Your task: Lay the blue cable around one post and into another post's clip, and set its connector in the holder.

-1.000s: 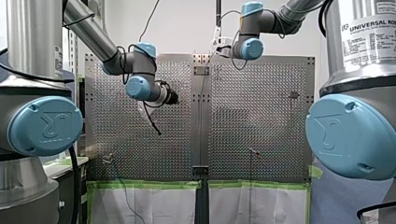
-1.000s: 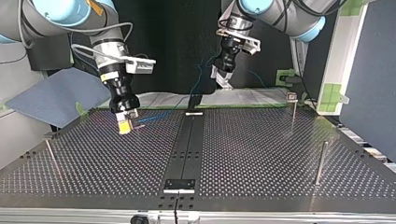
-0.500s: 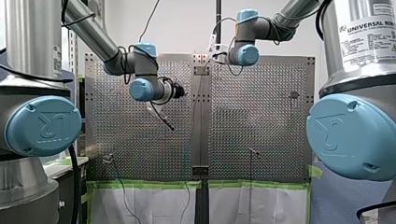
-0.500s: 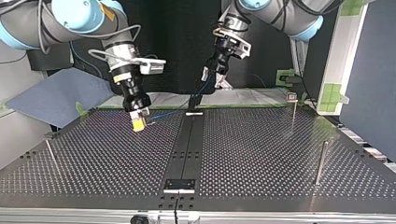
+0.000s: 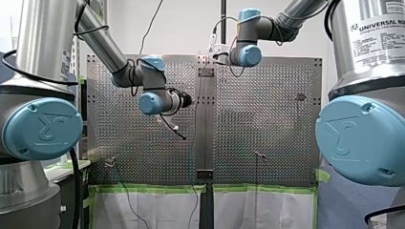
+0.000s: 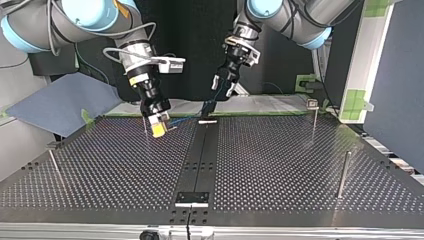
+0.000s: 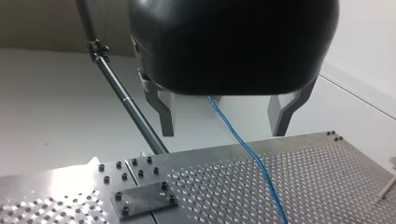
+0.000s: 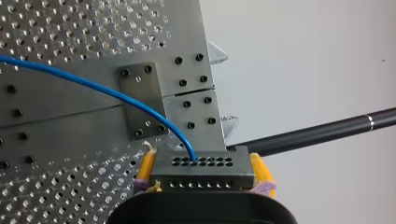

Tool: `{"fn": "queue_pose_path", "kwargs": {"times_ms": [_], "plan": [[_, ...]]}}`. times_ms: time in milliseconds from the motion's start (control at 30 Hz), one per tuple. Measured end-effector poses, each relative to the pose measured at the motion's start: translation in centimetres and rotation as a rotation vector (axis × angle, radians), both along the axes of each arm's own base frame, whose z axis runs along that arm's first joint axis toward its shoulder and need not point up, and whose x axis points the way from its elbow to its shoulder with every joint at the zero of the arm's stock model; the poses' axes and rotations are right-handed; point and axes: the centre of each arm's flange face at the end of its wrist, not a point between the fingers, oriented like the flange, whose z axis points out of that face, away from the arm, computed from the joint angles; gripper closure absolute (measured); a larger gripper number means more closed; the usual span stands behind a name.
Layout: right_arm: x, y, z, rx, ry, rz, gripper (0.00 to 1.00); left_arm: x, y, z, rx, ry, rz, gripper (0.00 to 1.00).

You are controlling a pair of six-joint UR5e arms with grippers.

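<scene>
Right end effector [image 8: 201,162] grips the connector [image 8: 201,173]; left end effector [image 7: 223,131] stands open, holding nothing.
Blue cable [image 7: 243,145] leaves the connector and runs loose between the left fingers [image 7: 164,112], touching neither. Risk, as judged: with no grip there, the cable may drop out sideways and miss the post [image 7: 130,106]; sudden tension could twist the connector between the yellow pads [image 8: 145,170].
</scene>
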Motion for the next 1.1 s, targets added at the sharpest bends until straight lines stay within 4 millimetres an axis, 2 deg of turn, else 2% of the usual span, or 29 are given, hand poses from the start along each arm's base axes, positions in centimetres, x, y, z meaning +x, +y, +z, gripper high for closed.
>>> {"fn": "queue_pose_path", "kwargs": {"times_ms": [500, 800, 967, 1100], "plan": [[1.4, 1.9, 0.1, -0.004, 0.003, 0.038, 1.0, 0.8, -0.7, 1.3, -0.081, -0.097, -0.019, 0.02], [1.9, 3.3, 0.9, -0.015, -0.002, 0.061, 1.0, 2.0, -0.4, -0.5, -0.075, -0.077, 0.012, 0.02], [1.7, 4.5, 2.4, -0.027, -0.017, 0.073, 1.0, 3.6, -0.3, -1.7, -0.082, -0.085, 0.061, 0.02], [1.4, 5.3, 3.3, -0.02, -0.024, 0.078, 1.0, 5.1, 0.0, -1.4, -0.075, -0.105, 0.115, 0.02]]}}
